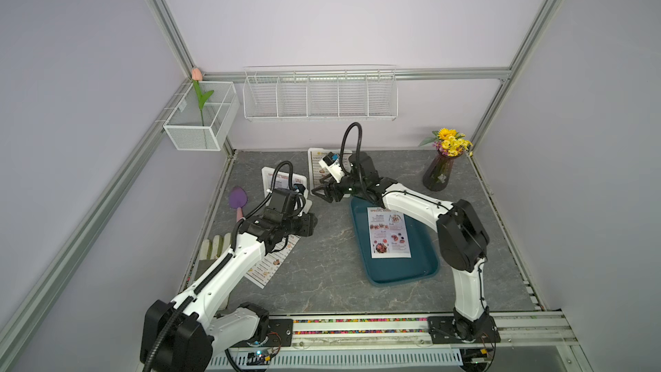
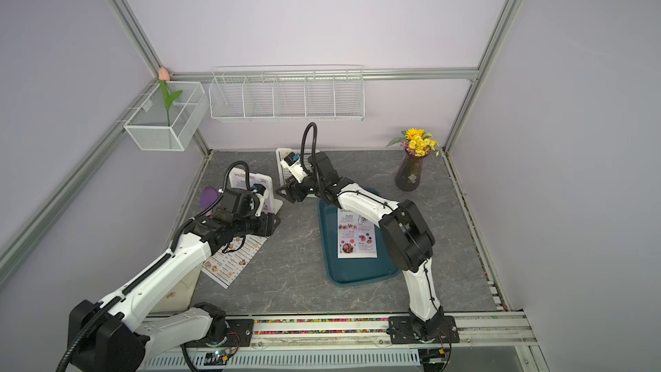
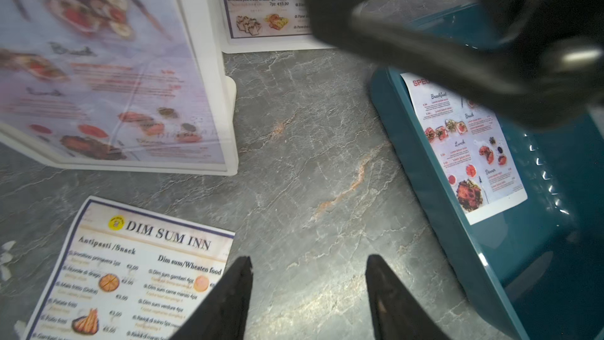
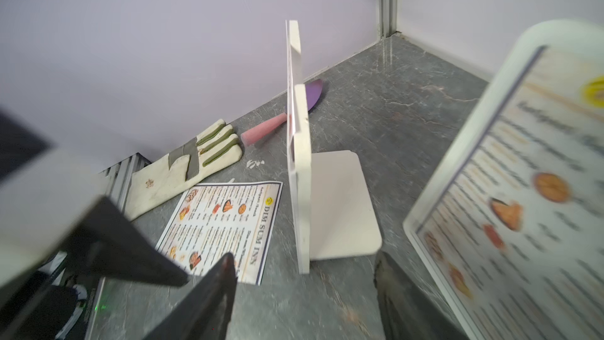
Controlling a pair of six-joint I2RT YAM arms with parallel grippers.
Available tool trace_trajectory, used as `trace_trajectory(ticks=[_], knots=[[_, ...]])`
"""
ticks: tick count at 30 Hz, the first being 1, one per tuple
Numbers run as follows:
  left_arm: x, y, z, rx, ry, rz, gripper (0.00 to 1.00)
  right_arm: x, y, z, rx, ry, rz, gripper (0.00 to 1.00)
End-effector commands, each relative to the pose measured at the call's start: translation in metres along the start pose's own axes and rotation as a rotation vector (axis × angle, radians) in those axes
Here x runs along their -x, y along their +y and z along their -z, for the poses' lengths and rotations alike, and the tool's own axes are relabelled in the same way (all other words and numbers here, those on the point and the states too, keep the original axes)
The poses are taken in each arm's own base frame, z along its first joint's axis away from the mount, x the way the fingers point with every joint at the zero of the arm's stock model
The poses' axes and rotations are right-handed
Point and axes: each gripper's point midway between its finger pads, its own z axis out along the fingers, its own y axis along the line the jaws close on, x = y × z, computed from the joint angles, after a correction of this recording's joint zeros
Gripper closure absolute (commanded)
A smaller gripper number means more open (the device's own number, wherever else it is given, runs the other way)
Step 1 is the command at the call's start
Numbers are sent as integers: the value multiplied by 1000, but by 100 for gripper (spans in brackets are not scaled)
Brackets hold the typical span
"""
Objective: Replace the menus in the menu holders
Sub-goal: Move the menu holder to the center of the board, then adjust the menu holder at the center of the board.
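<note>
One white menu holder point(image 1: 266, 177) stands upright at the left with a red-headed sheet point(image 3: 98, 76) inside. A second menu holder point(image 1: 312, 166) at the back shows a DIM SUM INN sheet point(image 4: 523, 191) and is partly hidden by my right wrist. A loose DIM SUM INN menu point(image 1: 272, 263) lies flat under my left arm. A SPECIAL MENU sheet point(image 1: 388, 234) lies in the teal tray point(image 1: 422, 266). My left gripper point(image 3: 310, 258) is open over bare table beside the loose menu. My right gripper point(image 4: 304, 256) is open and empty, low between the two holders.
A purple spatula point(image 1: 238, 202) and a white glove point(image 4: 183, 171) lie along the left wall. A dark vase of yellow flowers point(image 1: 441, 169) stands at the back right. Wire baskets point(image 1: 320, 96) hang on the back wall.
</note>
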Motion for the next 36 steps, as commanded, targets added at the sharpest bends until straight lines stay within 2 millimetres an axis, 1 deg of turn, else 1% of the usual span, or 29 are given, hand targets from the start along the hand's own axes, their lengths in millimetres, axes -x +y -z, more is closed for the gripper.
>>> trace_trajectory(ticks=[1, 3, 5, 7, 10, 12, 18, 21, 24, 27, 28, 30, 31, 34, 36], knots=[[23, 3, -19, 18, -79, 35, 44, 0, -11, 38, -80, 9, 7, 30], [32, 13, -30, 85, -80, 58, 46, -9, -19, 54, -126, 29, -9, 30], [42, 15, -43, 102, -70, 47, 50, -15, -22, 66, -171, 46, -10, 30], [52, 15, -56, 102, -76, 46, 51, -19, -22, 73, -195, 60, -3, 30], [64, 18, -70, 110, -100, 67, 51, -21, -19, 79, -205, 67, -2, 31], [68, 23, -76, 124, -110, 84, 51, -22, -18, 81, -207, 69, -2, 31], [74, 55, -86, 241, -132, 124, 52, -23, -15, 87, -210, 73, 3, 31], [76, 69, -86, 274, -136, 136, 52, -25, -18, 89, -235, 77, 3, 31], [79, 77, -84, 282, -140, 145, 52, -29, -30, 90, -295, 89, 0, 31], [79, 74, -81, 261, -129, 136, 52, -34, -48, 86, -348, 103, -13, 30], [78, 69, -80, 244, -118, 135, 52, -35, -54, 84, -362, 107, -17, 30], [74, 64, -73, 228, -87, 139, 52, -35, -64, 82, -386, 108, -21, 30], [69, 67, -67, 253, -60, 141, 52, -35, -68, 81, -391, 107, -20, 30], [47, 93, -44, 390, 43, 157, 53, -33, -73, 80, -404, 106, -10, 30], [35, 111, -27, 444, 75, 188, 54, -32, -74, 80, -408, 104, -2, 30]])
